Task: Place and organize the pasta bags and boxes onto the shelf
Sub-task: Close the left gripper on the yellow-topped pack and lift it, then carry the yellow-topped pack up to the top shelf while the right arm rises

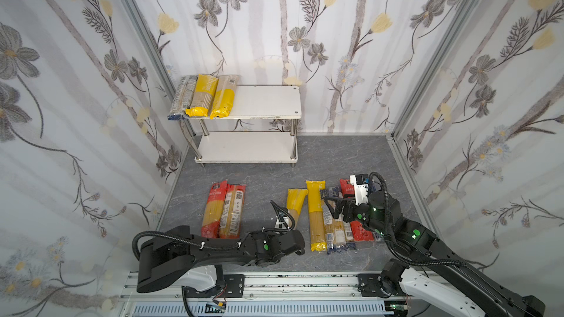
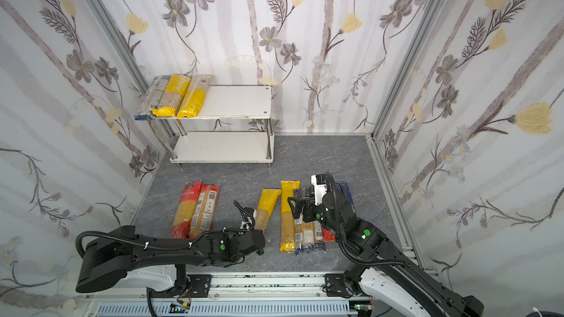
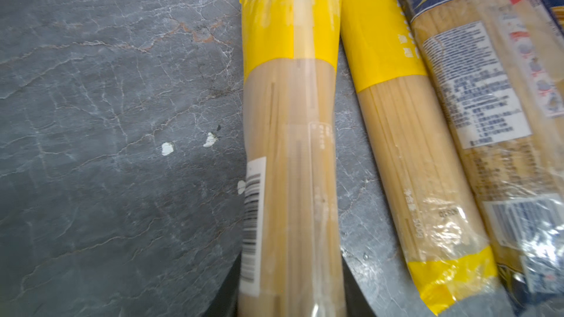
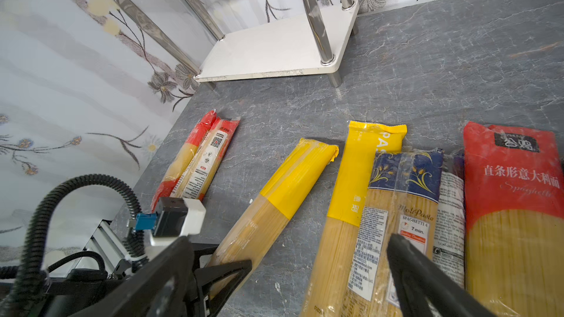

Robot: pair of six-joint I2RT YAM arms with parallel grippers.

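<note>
My left gripper (image 3: pixel 291 288) is shut on the near end of a yellow-ended spaghetti pack (image 1: pixel 295 204), which lies slanted on the floor, its far end down. Both black fingers (image 3: pixel 351 288) press its sides. My right gripper (image 1: pixel 334 208) hangs open over a row of packs: a yellow one (image 1: pixel 316 214), blue-ended ones (image 1: pixel 334 233) and a red one (image 4: pixel 512 196). Nothing is between its fingers (image 4: pixel 409 257). Two red-ended packs (image 1: pixel 224 211) lie to the left. The shelf (image 1: pixel 265 102) stands at the back with three packs (image 1: pixel 203 96) on the left of its top board.
The shelf's lower board (image 1: pixel 244 147) is bare, as is the right part of the top board. Flowered walls close in the grey stone floor (image 1: pixel 335 160) on three sides. A metal rail (image 1: pixel 274 282) carrying both arm bases runs along the front.
</note>
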